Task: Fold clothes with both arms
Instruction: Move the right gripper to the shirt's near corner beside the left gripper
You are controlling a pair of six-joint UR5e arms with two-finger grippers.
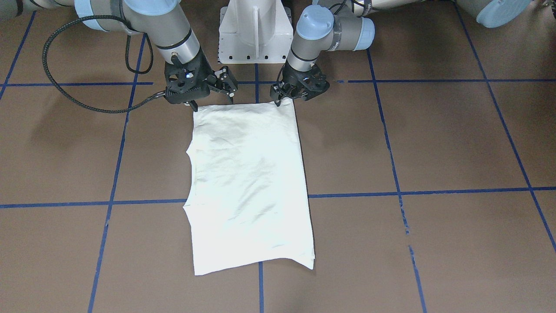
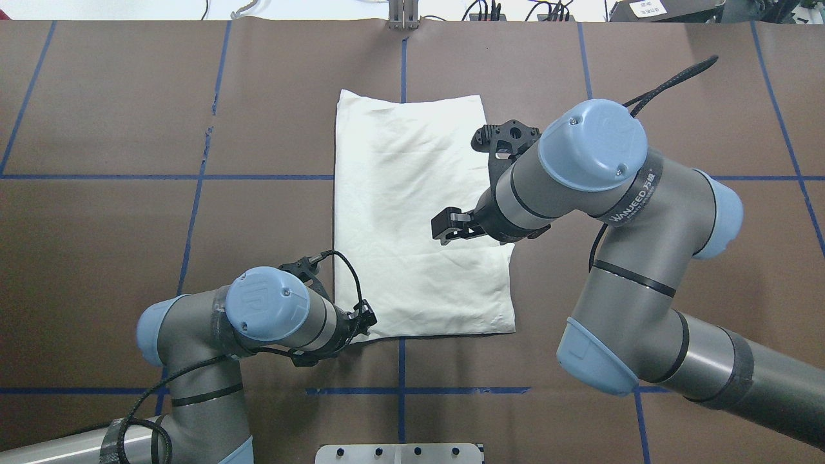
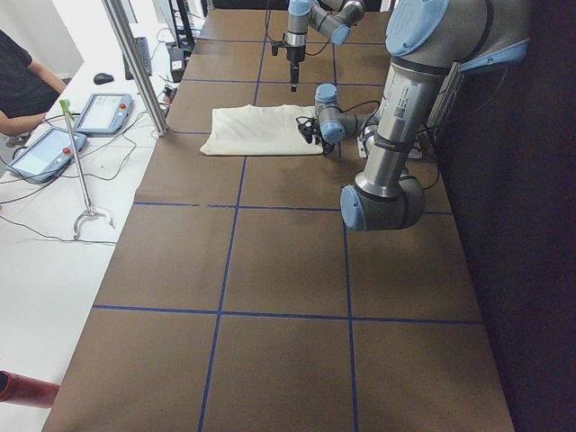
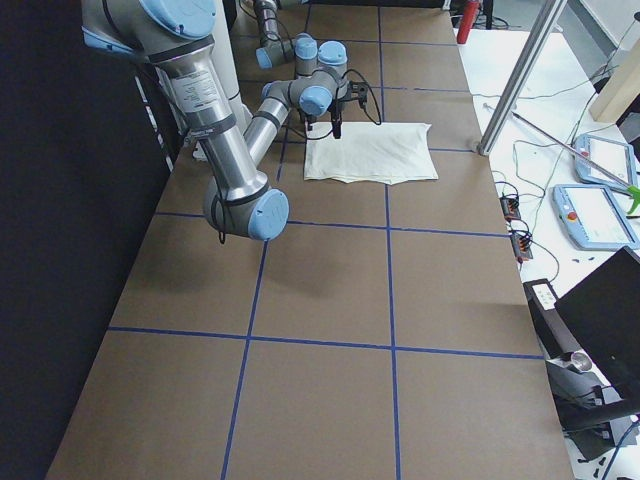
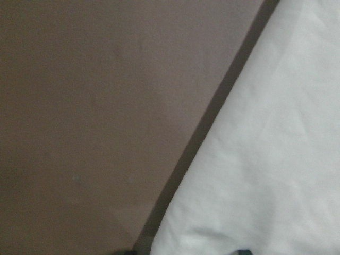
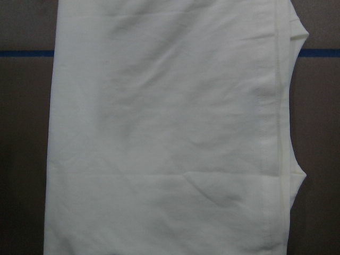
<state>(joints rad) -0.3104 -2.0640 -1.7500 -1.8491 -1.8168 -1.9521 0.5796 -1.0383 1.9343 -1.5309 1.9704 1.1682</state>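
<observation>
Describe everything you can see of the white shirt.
The shirt is cream-white cloth, folded into a long rectangle, plain side up, lightly creased, with a stitched seam near one long edge. It lies flat on the brown table. The left gripper is at one robot-side corner; the right gripper hangs above it.

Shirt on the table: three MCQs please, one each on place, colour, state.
1. Where is the left gripper?
A. At a corner of the shirt on the robot's side
B. Over the shirt's far edge
C. Off to the side, far from the shirt

2. What colour are the grid lines?
A. Red
B. Blue
C. Yellow

3. How is the shirt?
A. Crumpled in a heap
B. Hanging from both grippers
C. Lying flat, folded to a long rectangle

Answers:
1 A: in the overhead view its fingertips sit at the shirt's near corner.
2 B: the lines are plainly blue in every exterior view.
3 C: it lies flat with its plain side up.
</observation>
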